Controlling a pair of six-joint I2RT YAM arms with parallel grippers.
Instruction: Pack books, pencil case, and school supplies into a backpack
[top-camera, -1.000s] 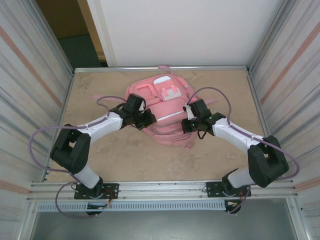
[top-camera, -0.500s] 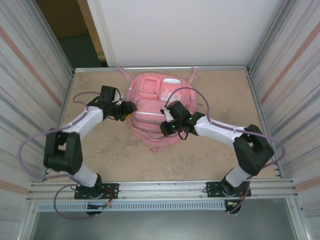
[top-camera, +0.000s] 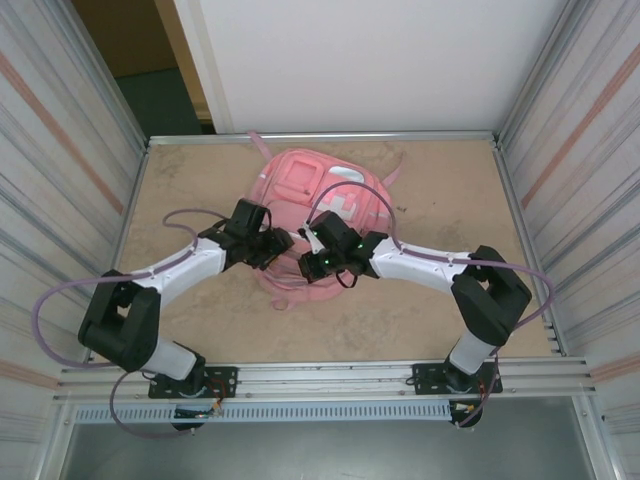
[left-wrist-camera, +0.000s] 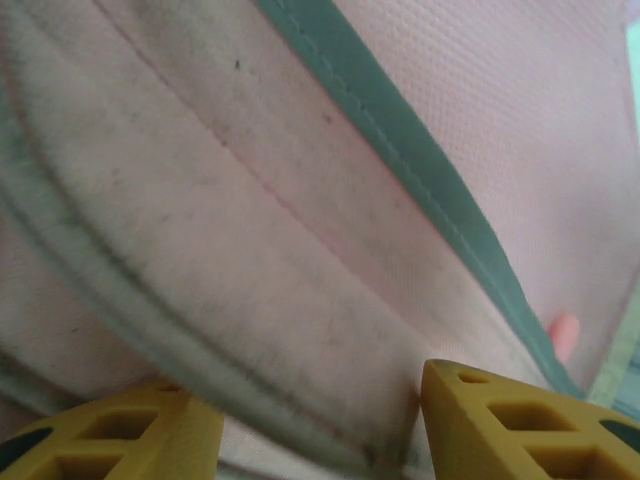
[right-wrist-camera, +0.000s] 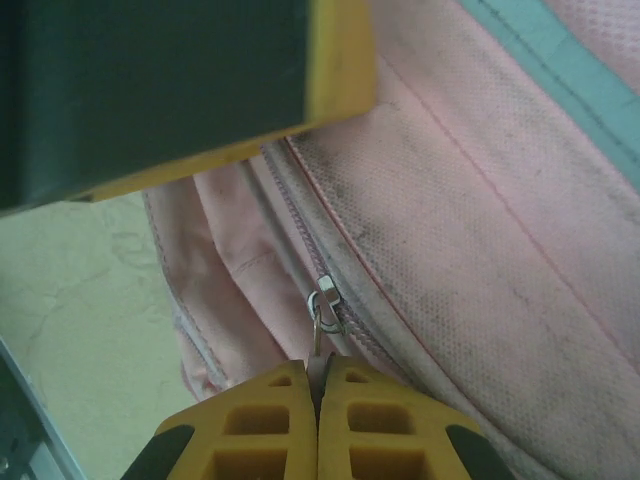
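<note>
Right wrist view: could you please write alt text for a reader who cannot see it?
The shut right gripper pinches the metal zip pull of the pink backpack. A dark, yellow-edged block sits upper left, with beige table below it.

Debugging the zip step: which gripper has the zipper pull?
The right gripper: its jaws are shut on the metal zipper pull of the backpack. The left gripper stands open, fingers apart against bare pink fabric.

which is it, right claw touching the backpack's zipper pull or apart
Touching. In the right wrist view the right claw is shut, with the metal zipper pull of the backpack pinched between its yellow fingertips, no gap visible.
</note>
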